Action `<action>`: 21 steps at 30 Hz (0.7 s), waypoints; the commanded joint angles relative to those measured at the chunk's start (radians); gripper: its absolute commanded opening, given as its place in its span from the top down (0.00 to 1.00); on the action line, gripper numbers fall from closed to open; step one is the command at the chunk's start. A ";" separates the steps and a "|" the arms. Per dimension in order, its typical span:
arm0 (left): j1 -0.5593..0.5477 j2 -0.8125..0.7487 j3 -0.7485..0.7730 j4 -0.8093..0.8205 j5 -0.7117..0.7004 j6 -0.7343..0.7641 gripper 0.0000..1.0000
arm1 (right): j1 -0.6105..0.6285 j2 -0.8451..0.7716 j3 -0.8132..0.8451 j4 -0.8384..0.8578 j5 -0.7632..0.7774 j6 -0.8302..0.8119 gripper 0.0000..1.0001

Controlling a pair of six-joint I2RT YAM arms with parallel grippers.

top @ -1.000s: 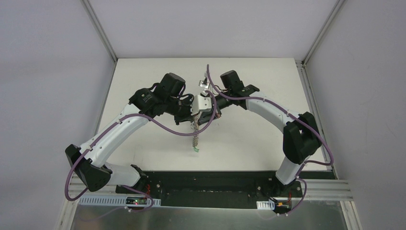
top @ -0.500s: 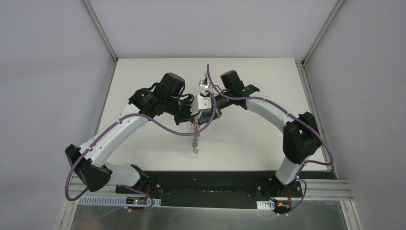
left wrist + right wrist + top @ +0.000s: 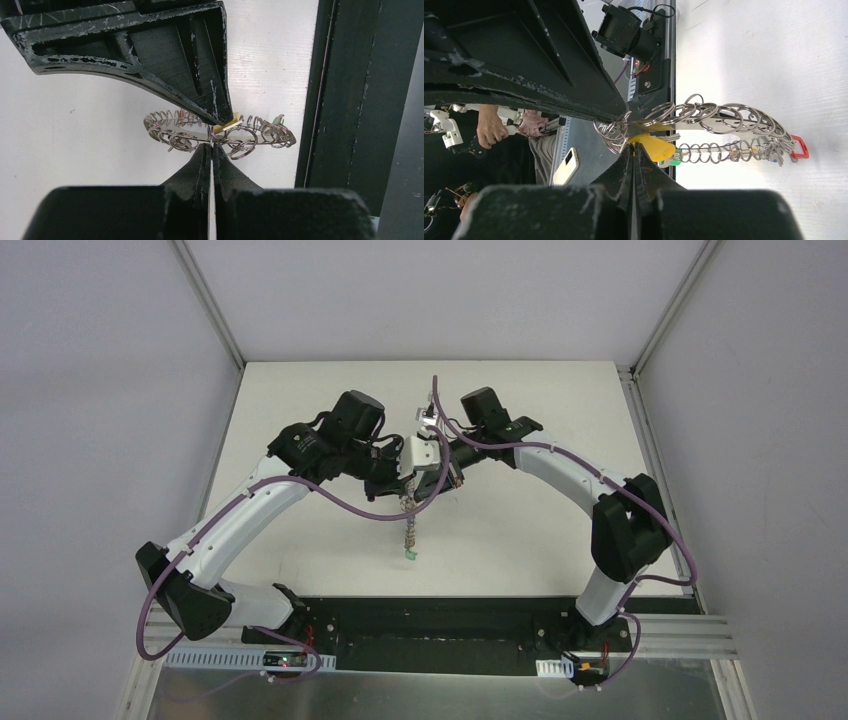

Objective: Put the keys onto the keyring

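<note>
The keyring hangs edge-on between my two grippers above the middle of the table, with a green key at its low end. In the left wrist view my left gripper is shut on a wire loop of the keyring. In the right wrist view my right gripper is shut on a yellow key against the keyring. A red key and the green key hang on it. The yellow key also shows in the left wrist view, under my right gripper's fingertip.
The white table is bordered by a black base plate at the near edge and metal frame rails at the sides. The two wrists touch or nearly touch at the centre.
Both grippers have barely moved, still holding. The hanging keyring swayed a little and keeps its place.
</note>
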 commanded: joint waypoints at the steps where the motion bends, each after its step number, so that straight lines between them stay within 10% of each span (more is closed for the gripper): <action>1: 0.008 -0.035 -0.002 0.023 0.078 -0.016 1.00 | -0.011 -0.049 0.031 0.009 -0.022 -0.030 1.00; 21: 0.044 -0.043 -0.029 0.045 0.123 -0.030 1.00 | -0.025 -0.093 0.033 -0.014 -0.053 -0.060 1.00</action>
